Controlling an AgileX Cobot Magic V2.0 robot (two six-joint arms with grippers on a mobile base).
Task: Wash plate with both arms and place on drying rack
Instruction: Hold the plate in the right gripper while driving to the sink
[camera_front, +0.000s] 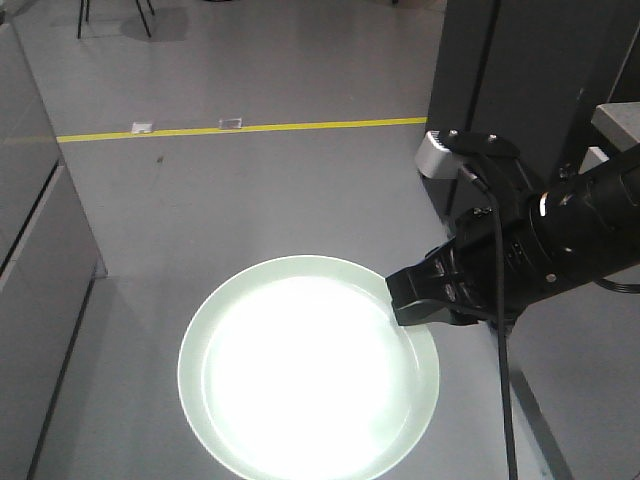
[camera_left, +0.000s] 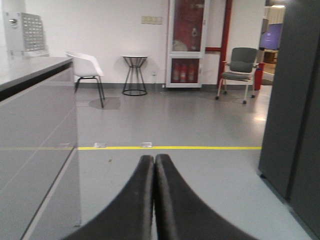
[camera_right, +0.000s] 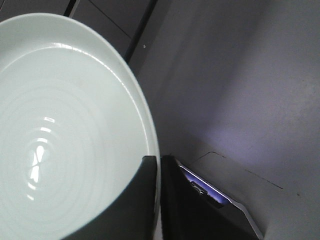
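Note:
The pale mint-green plate (camera_front: 300, 370) hangs face-up above the grey floor, with glare on its centre. My right gripper (camera_front: 415, 300) is shut on the plate's right rim, one finger over the inside and one under the outside. In the right wrist view the plate (camera_right: 65, 125) fills the left side, and the right gripper (camera_right: 158, 165) pinches its edge. My left gripper (camera_left: 154, 160) shows only in the left wrist view, shut, fingers pressed together with nothing between them, pointing across the room. The drying rack is out of view.
A grey counter (camera_front: 30, 230) runs along the left. A tall dark cabinet (camera_front: 510, 90) stands at the right behind my right arm. A yellow floor line (camera_front: 250, 128) crosses ahead. Far back are a white chair (camera_left: 87, 70), a wire table (camera_left: 135, 75) and a grey chair (camera_left: 242, 67).

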